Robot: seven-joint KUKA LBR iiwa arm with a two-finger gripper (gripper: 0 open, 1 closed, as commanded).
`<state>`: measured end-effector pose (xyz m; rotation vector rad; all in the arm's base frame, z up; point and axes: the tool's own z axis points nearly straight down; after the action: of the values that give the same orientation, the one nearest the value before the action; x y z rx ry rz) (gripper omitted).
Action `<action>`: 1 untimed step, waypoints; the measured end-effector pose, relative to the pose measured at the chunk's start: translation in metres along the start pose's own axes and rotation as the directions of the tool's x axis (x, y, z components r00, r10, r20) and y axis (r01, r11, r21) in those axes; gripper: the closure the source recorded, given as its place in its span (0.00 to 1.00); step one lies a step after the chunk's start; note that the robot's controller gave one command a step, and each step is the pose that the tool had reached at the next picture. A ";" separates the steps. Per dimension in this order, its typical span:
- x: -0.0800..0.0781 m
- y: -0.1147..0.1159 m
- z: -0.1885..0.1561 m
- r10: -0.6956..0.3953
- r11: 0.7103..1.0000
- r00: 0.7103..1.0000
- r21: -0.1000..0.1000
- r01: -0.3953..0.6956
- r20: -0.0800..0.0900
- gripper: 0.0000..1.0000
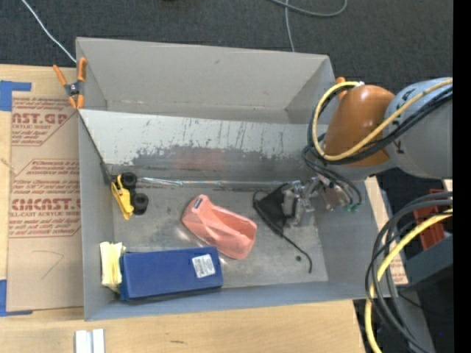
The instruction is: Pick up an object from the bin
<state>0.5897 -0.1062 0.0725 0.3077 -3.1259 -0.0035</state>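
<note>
My gripper [300,199] is low in the right part of the bin, close to the back wall. Right beside it on its left lies a black wedge-shaped thing [270,209], from which a thin black cord trails toward the front right; the two look to be touching, but I cannot make out a grip. A pink soft rounded thing [220,227] lies on the bin floor to the left of the black one.
A blue box [169,271] with a white label lies along the front wall, with a yellow pad [110,262] at its left end. A yellow toy vehicle with black wheels rests at the left wall. The arm with its orange cover enters from the right.
</note>
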 end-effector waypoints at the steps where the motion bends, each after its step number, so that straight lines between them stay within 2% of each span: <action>1: 0.001 0.001 -0.011 0.000 1.000 1.000 -0.002 0.000 -0.006 1.00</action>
<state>0.5882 -0.1056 0.0839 0.3078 -3.1198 -0.0063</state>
